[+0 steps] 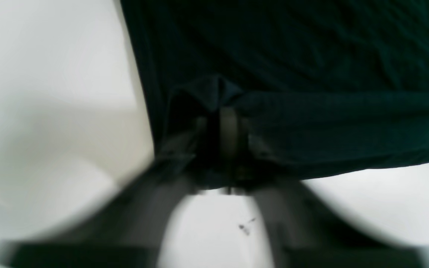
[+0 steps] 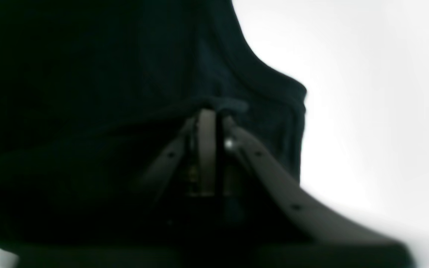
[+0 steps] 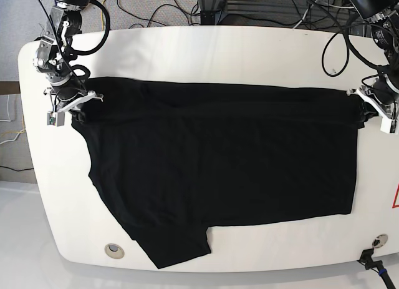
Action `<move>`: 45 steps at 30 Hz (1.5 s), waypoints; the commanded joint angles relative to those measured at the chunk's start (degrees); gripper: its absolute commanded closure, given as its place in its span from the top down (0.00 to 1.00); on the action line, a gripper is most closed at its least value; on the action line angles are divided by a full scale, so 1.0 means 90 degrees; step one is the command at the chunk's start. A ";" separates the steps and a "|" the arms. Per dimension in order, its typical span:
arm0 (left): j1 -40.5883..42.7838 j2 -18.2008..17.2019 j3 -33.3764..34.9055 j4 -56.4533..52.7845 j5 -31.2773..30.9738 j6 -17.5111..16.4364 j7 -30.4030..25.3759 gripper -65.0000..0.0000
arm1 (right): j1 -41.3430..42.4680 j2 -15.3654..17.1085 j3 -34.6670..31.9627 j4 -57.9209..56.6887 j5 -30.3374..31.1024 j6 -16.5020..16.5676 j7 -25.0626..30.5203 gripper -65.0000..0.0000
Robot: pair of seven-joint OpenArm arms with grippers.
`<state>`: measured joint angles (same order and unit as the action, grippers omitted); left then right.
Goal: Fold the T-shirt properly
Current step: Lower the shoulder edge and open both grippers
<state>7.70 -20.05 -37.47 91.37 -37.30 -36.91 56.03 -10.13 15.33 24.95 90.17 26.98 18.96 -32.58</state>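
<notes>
In the left wrist view, which is blurred, the dark T-shirt [image 1: 292,56] is seen filling the upper middle and upper right of the frame, with the white tabletop [image 1: 50,93] at the left and along the bottom. The left gripper [image 1: 222,115] is seen in the middle, and a small fold of the shirt's edge is pinched up at its tips. Its jaws are close together, but it cannot be told if the cloth is held tight or is let loose. In the right wrist view, the T-shirt [image 2: 88,74] is shown as a very dark mass over the left and middle of the frame, and the white tabletop [image 2: 367,93] is seen at the right. The right gripper [image 2: 214,111] is closed on a fold of the shirt's edge in the middle of the frame. In the base view, the T-shirt [image 3: 224,170] is spread flat over the middle of the white tabletop [image 3: 218,45], with one sleeve [image 3: 174,245] pointed to the lower left. The right gripper [image 3: 72,105] is placed at the shirt's upper left corner, and the left gripper [image 3: 369,102] is placed at its upper right corner. Cables [image 3: 149,8] are seen behind the tabletop along the top of the frame.
</notes>
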 commanded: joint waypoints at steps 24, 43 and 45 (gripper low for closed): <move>0.0245 0.0041 -0.0193 0.0056 -0.0323 0.0382 -0.0097 0.55 | -0.0512 0.0157 0.1027 0.0079 0.0965 0.0067 -0.0227 0.49; 0.0249 0.0182 -0.0096 -0.0843 -0.0295 0.0388 -0.0485 0.55 | -0.0630 0.0150 0.1096 -0.0186 0.1175 0.0085 -0.0276 0.49; 0.0251 0.0172 -0.0113 -0.0869 -0.0286 0.0372 -0.0511 0.56 | -0.0578 0.0153 0.1085 -0.0516 0.1148 0.0066 -0.0310 0.49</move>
<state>10.37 -17.41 -37.80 82.81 -39.22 -33.43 52.86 -16.05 15.70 34.41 87.66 37.23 19.51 -36.25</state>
